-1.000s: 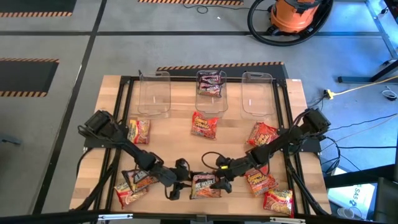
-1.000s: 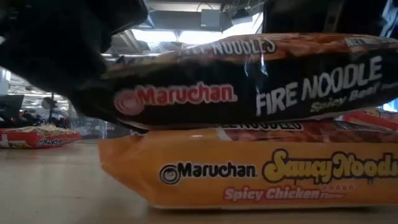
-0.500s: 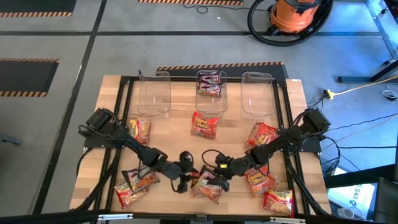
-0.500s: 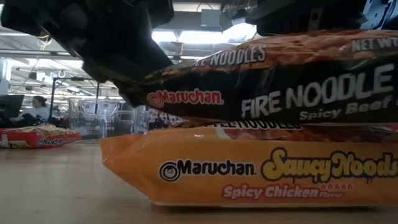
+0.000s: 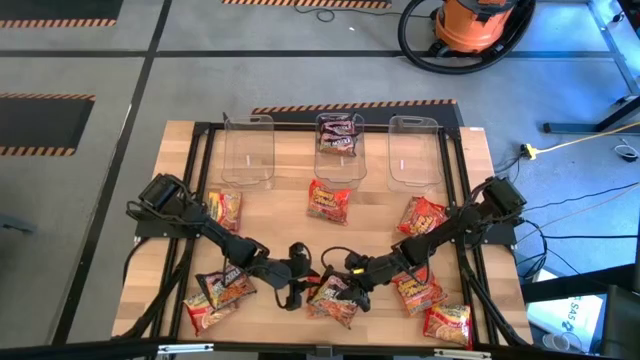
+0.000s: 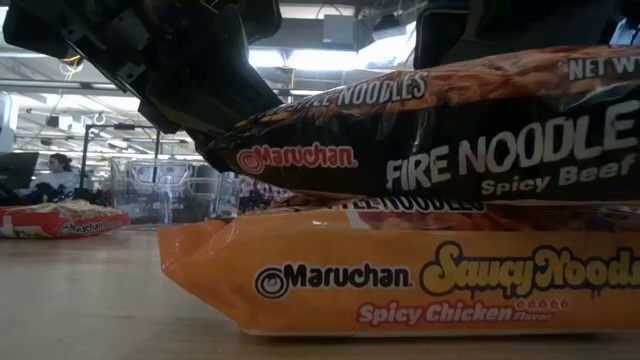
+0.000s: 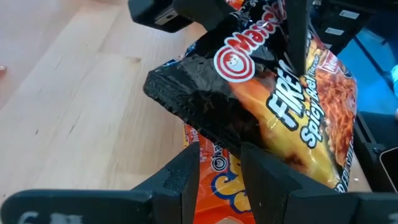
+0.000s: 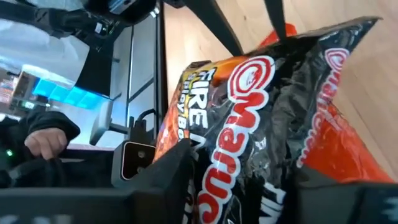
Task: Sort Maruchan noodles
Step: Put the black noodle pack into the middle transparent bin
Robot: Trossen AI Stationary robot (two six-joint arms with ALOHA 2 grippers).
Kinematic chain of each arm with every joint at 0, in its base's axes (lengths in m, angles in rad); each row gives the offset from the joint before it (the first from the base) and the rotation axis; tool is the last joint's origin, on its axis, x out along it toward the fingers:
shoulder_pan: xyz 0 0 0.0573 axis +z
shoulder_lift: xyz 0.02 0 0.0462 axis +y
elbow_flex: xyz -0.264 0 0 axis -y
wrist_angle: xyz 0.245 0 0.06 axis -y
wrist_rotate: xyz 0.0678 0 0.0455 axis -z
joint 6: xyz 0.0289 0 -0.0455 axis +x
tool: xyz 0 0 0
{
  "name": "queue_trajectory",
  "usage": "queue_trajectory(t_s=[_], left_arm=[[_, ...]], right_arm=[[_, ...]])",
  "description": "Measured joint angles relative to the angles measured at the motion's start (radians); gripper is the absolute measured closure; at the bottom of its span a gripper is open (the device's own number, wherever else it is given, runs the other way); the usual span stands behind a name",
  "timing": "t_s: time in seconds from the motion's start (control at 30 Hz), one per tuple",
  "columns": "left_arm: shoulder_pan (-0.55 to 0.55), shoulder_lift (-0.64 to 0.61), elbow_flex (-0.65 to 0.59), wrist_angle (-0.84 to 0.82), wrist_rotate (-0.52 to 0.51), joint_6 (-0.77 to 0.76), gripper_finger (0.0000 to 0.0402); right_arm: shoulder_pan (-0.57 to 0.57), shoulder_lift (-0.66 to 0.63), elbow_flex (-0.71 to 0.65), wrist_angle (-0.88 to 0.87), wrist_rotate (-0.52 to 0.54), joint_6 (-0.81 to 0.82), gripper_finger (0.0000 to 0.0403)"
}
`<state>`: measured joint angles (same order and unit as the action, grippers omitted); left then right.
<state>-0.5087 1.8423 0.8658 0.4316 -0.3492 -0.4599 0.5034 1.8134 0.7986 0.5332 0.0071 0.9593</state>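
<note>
Counted from above, the table point(image 5: 275, 215) carries nine noodle packets outside the tubs. One red packet point(image 5: 224, 210) lies near the left arm's base, two overlapping packets point(image 5: 222, 294) sit at the front left corner, and another red one point(image 5: 328, 201) lies just in front of the middle tub point(image 5: 338, 148). Three red-orange packets point(image 5: 424, 215) run down the right side. At front centre, the dark Fire Noodle packet point(image 5: 333, 293) rests on an orange Saucy Noodles packet point(image 6: 420, 275). The middle tub already holds at least one dark packet point(image 5: 338, 135); the left tub point(image 5: 248, 150) and right tub point(image 5: 414, 152) make three clear tubs in all.

Both claws meet at the dark packet. The left claw point(image 5: 300, 285) sits at its left end; the left wrist view shows its fingers point(image 7: 264, 165) just short of the packet's edge with only a narrow gap between them. The right claw point(image 5: 356, 287) closes on the opposite end, and in its own view the packet fills the space between the fingers point(image 8: 171, 177).

In the low view the dark packet sits tilted, its left end raised off the orange one. Both packets are cut off at the right edge there, and the claws show only as dark masses above. From overhead the orange packet is mostly covered. How many packets the middle tub holds cannot be told.
</note>
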Motion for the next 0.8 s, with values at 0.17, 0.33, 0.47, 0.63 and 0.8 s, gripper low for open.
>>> queue_trajectory(t_s=[0.17,0.33,0.47,0.63,0.8], left_arm=[[0.000,-0.020,0.000,-0.002,-0.033,0.024,0.0292],[0.000,-0.089,0.000,-0.073,-0.034,0.061,0.0292],[0.000,-0.178,0.000,-0.201,-0.038,0.090,0.0292],[0.006,-0.284,0.000,-0.328,-0.045,0.153,0.0292],[0.034,-0.357,-0.001,-0.400,-0.057,0.276,0.0292]], right_arm=[[0.000,-0.003,0.000,0.004,0.000,-0.052,0.0341],[0.000,-0.018,0.000,0.005,0.000,-0.130,0.0393],[-0.011,-0.076,-0.001,-0.026,0.005,-0.199,0.0394],[-0.055,-0.194,0.001,-0.094,0.010,-0.309,0.0390],[-0.140,-0.330,0.021,-0.251,0.029,-0.488,0.0393]])
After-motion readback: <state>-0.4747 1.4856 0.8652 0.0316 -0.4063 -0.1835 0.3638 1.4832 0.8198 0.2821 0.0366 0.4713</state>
